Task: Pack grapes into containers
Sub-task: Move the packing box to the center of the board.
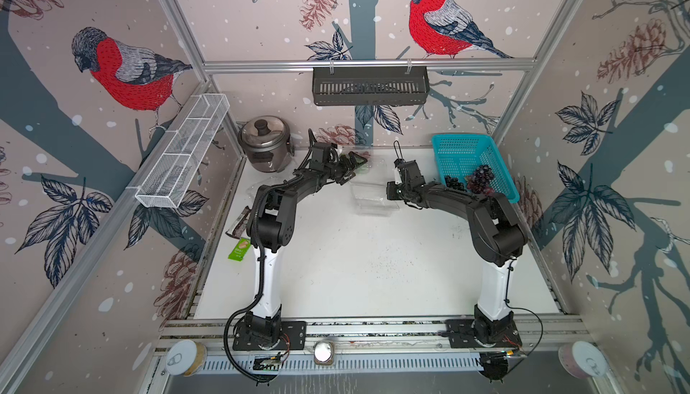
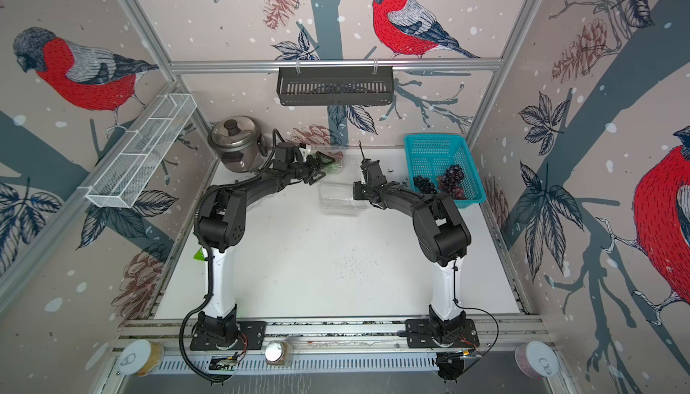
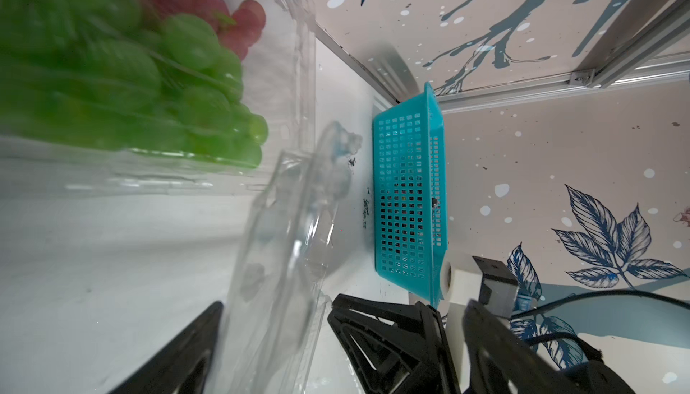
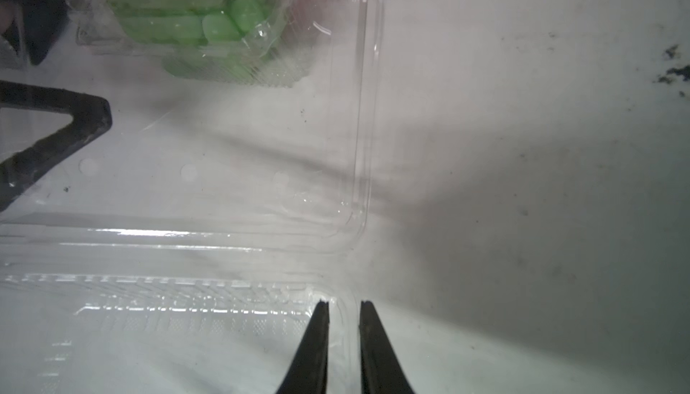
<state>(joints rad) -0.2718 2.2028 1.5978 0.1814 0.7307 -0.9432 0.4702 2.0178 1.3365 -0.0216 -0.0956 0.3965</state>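
Our right jaws are slightly open at the corner rim of the empty container [image 4: 194,257]; bare surface [image 4: 522,187] lies open beyond them. Our left jaws gape around its upright lid [image 3: 283,239]. Ahead, a second container [image 3: 303,56] holds one green bunch [image 3: 130,75] and one red bunch [image 3: 231,19]; the basket [image 1: 459,153] holds two dark bunches [image 1: 453,183] [image 1: 481,178].

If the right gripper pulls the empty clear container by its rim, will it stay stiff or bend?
Probably it bends: the empty clear container is thin see-through plastic, and the right gripper is slightly open at its corner rim. It looks light, with nothing inside, so it may slide easily on the smooth white table.
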